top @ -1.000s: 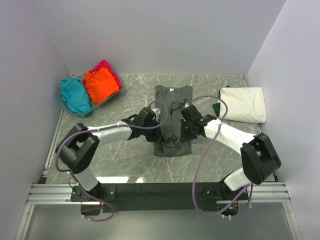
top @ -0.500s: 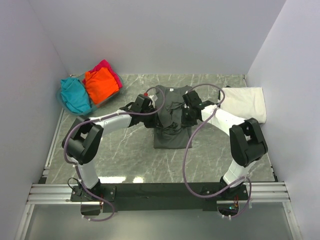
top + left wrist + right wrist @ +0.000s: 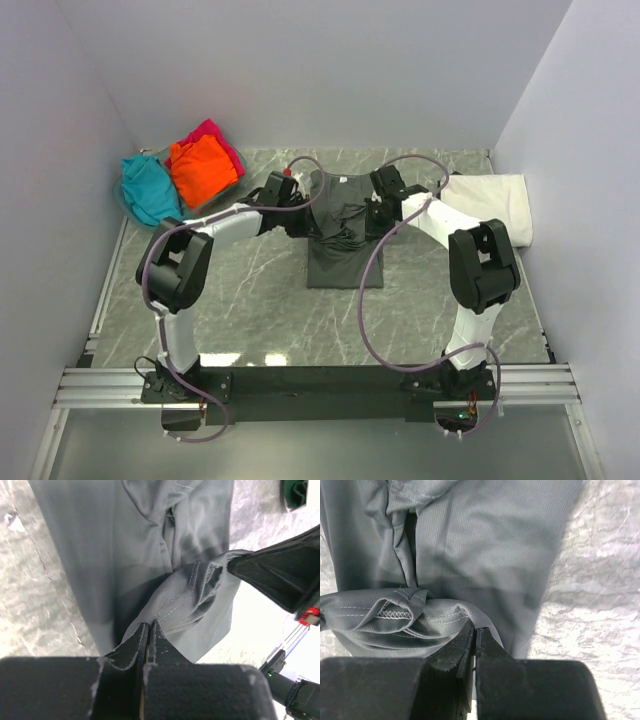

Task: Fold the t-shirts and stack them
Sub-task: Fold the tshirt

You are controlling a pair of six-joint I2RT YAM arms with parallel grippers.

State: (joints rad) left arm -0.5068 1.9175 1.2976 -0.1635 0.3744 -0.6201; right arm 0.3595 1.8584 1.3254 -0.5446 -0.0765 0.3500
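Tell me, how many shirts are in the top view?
5: grey shirt in the middle, white shirt at the right, teal shirt, orange shirt and magenta shirt piled at the far left. Others may be hidden under them.

Light: you are getting bright, even overhead light.
Glare: table (image 3: 228,357) is shining near you.
Blur: fingers (image 3: 130,649) are blurring close up.

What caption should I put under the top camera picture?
The left end effector and right end effector pinch a dark grey cloth t-shirt lying on a marble table.
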